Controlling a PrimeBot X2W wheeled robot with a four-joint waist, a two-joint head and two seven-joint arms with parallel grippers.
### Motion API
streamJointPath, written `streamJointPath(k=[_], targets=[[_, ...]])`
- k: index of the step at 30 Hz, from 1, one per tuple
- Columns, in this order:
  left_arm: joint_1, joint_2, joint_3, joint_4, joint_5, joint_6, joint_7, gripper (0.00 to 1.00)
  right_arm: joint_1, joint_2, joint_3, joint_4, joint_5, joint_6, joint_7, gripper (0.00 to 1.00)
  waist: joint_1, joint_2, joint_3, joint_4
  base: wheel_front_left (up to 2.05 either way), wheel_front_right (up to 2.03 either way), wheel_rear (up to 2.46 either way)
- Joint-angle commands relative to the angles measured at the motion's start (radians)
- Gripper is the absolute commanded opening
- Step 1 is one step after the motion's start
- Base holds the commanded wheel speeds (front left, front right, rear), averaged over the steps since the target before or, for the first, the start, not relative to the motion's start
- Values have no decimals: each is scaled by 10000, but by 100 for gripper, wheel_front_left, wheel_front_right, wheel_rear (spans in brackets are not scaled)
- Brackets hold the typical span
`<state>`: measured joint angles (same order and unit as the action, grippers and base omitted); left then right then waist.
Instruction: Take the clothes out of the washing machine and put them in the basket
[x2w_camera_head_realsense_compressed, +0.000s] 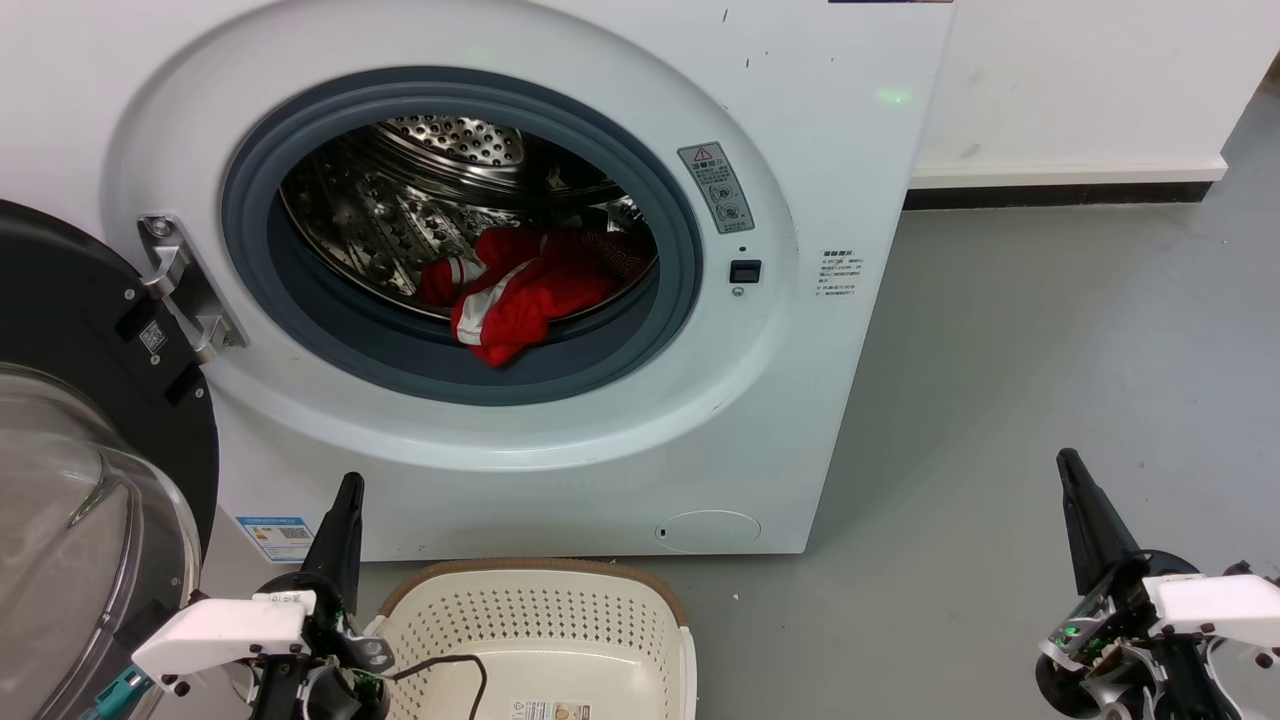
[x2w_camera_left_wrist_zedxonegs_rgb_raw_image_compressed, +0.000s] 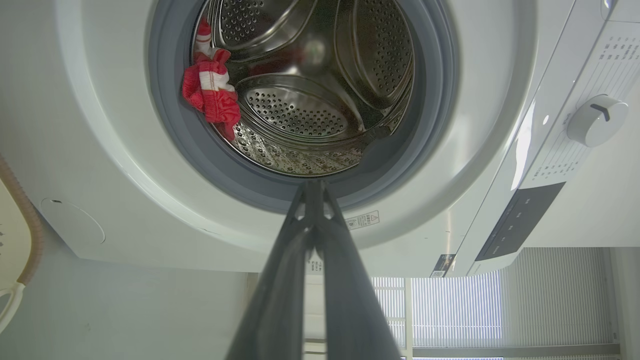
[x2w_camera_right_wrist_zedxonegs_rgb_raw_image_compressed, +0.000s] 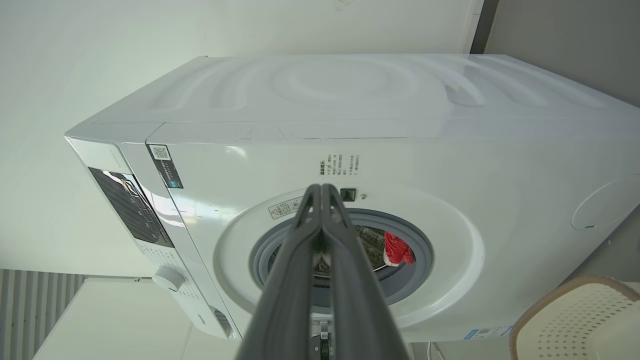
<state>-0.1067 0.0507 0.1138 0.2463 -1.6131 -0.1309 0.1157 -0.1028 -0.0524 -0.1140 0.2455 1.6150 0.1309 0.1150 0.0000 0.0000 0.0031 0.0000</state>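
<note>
Since the clothes (x2w_camera_head_realsense_compressed: 520, 285) lay bunched in the washing machine (x2w_camera_head_realsense_compressed: 830, 400), at the front lip of its steel drum (x2w_camera_head_realsense_compressed: 450, 140) with one red-and-white fold draped over the grey gasket (x2w_camera_head_realsense_compressed: 400, 350), the step in hand read as the first reach, with no garment yet taken. Door (x2w_camera_head_realsense_compressed: 60, 320): swung wide, to the robot's left of the machine. Basket (x2w_camera_head_realsense_compressed: 530, 568): on the floor just in front of the machine, below the porthole, no clothing in the part that showed. Left gripper (x2w_camera_head_realsense_compressed: 349, 485): fingers pressed together, holding nothing, low before the machine and beside the basket. Right gripper (x2w_camera_head_realsense_compressed: 1068, 462): fingers likewise together, empty, well off to the robot's right of the machine. Next move, as judged: one gripper to part its fingers, pass through the porthole clear of the gasket and close on the overhanging fold; soft cloth likely to trail and catch at the rim.
</note>
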Motion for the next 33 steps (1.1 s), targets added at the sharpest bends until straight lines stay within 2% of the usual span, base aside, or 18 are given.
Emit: streamJointPath(k=[1,16,17,24,33], targets=[[-59,-10,13,-7,2,-22,-7,0,-136,34,6,11,-44,-3,1,0,0,0,0,0,0,0,0],[-59,-10,13,-7,2,-22,-7,0,-136,34,6,11,-44,-3,0,0,0,0,0,0,0,0,0],[4,-2,-3,16,2,2,-4,100,6,0,2,12,-3,0,-6,100,0,0,1,0,0,0,0],[259,-21,-70,71,194,2,-232,100,250,5,92,184,-147,-2,-235,100,0,0,7,11,0,0,0],[352,-18,20,-329,1578,90,-674,100,354,7,66,-59,-1351,-2,-675,100,0,0,34,33,0,0,0]])
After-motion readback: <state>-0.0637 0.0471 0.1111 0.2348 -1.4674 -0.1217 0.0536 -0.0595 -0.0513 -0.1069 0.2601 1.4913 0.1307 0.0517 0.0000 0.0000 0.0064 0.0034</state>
